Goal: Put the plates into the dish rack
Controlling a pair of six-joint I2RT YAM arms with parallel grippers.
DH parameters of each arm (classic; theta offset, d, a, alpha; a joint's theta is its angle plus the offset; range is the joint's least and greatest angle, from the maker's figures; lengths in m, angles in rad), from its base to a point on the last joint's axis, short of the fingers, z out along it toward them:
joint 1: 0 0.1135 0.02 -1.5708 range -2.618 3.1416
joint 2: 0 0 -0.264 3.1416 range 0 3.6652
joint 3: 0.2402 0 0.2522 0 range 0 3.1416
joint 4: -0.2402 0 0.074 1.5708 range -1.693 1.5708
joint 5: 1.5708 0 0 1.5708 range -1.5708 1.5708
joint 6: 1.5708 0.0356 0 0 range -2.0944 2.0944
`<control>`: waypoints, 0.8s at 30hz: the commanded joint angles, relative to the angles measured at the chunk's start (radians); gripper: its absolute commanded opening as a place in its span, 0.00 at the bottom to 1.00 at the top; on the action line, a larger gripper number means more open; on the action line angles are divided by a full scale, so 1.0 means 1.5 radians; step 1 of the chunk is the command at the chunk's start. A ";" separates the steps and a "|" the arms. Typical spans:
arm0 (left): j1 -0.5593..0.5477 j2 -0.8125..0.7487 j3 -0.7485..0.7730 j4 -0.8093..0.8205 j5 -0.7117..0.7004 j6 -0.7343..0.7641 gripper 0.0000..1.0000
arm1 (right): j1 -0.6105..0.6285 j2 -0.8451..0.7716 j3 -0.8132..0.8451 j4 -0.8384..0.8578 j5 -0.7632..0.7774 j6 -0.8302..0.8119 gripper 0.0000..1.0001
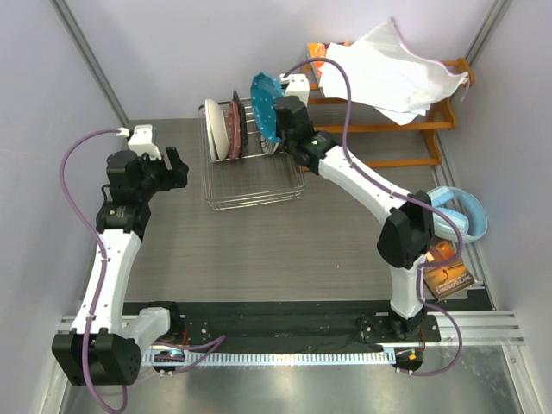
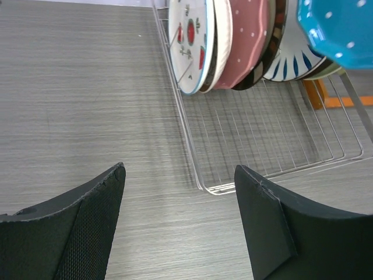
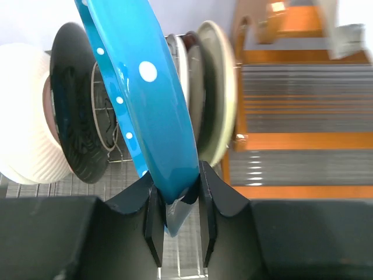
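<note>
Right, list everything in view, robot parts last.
blue plate: one, bright blue with white dots, held on edge above the rack
plates in the rack: at least three, white, dark red, striped, standing at its far end
dish rack: one, silver wire, back centre of the table
table: one, grey wood grain
shelf rack: one, orange wood, back right
white sheet: one, draped over the shelf rack
headphones: one pair, light blue, right edge
box: one, orange-brown, near right
left fingers: one pair, black, open, empty, left of the rack
right fingers: one pair, black, shut on the blue plate's rim
</note>
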 commanded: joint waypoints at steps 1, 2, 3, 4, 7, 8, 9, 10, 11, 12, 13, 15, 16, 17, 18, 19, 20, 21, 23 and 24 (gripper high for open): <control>0.011 -0.041 -0.021 0.046 0.013 -0.007 0.77 | -0.002 0.012 0.109 0.160 0.094 0.004 0.01; 0.012 -0.047 -0.026 0.046 0.013 -0.011 0.77 | -0.003 0.022 0.127 0.160 0.101 0.001 0.01; 0.012 -0.051 -0.031 0.046 0.013 -0.020 0.77 | -0.002 0.031 0.135 0.160 0.107 -0.001 0.01; 0.012 -0.057 -0.037 0.045 0.016 -0.023 0.77 | -0.003 0.052 0.143 0.160 0.116 -0.004 0.01; 0.012 -0.070 -0.045 0.044 0.019 -0.030 0.77 | -0.003 0.085 0.169 0.156 0.122 -0.004 0.01; 0.011 -0.072 -0.048 0.043 0.019 -0.033 0.77 | -0.003 0.096 0.181 0.156 0.122 -0.004 0.01; 0.012 -0.073 -0.050 0.043 0.019 -0.033 0.77 | -0.004 0.105 0.187 0.153 0.123 -0.002 0.01; 0.012 -0.071 -0.051 0.043 0.020 -0.034 0.77 | -0.003 0.112 0.193 0.149 0.121 0.001 0.01; 0.011 -0.071 -0.053 0.043 0.021 -0.034 0.77 | -0.002 0.132 0.203 0.149 0.118 0.000 0.01; 0.012 -0.067 -0.053 0.043 0.020 -0.034 0.77 | -0.002 0.140 0.208 0.150 0.116 0.001 0.01; 0.011 -0.064 -0.054 0.043 0.021 -0.034 0.77 | -0.003 0.149 0.214 0.149 0.117 0.003 0.01; 0.011 -0.061 -0.060 0.043 0.020 -0.032 0.77 | -0.004 0.174 0.234 0.149 0.122 0.004 0.01; 0.012 -0.060 -0.063 0.042 0.019 -0.032 0.77 | -0.003 0.182 0.243 0.148 0.123 0.005 0.01; 0.012 -0.060 -0.068 0.043 0.018 -0.029 0.77 | -0.002 0.202 0.266 0.145 0.126 0.007 0.01; 0.012 -0.061 -0.074 0.043 0.020 -0.027 0.77 | -0.003 0.213 0.281 0.138 0.137 0.010 0.01; 0.012 -0.062 -0.078 0.045 0.020 -0.026 0.77 | -0.002 0.227 0.300 0.118 0.143 0.013 0.01; 0.011 -0.062 -0.080 0.046 0.021 -0.026 0.77 | 0.000 0.242 0.336 0.110 0.147 0.013 0.01; 0.012 -0.062 -0.081 0.048 0.023 -0.026 0.77 | 0.003 0.258 0.343 0.110 0.166 0.006 0.01; 0.012 -0.059 -0.085 0.053 0.024 -0.026 0.77 | 0.008 0.269 0.348 0.128 0.181 -0.003 0.01; 0.012 -0.058 -0.084 0.055 0.022 -0.026 0.77 | 0.011 0.280 0.349 0.133 0.188 -0.011 0.01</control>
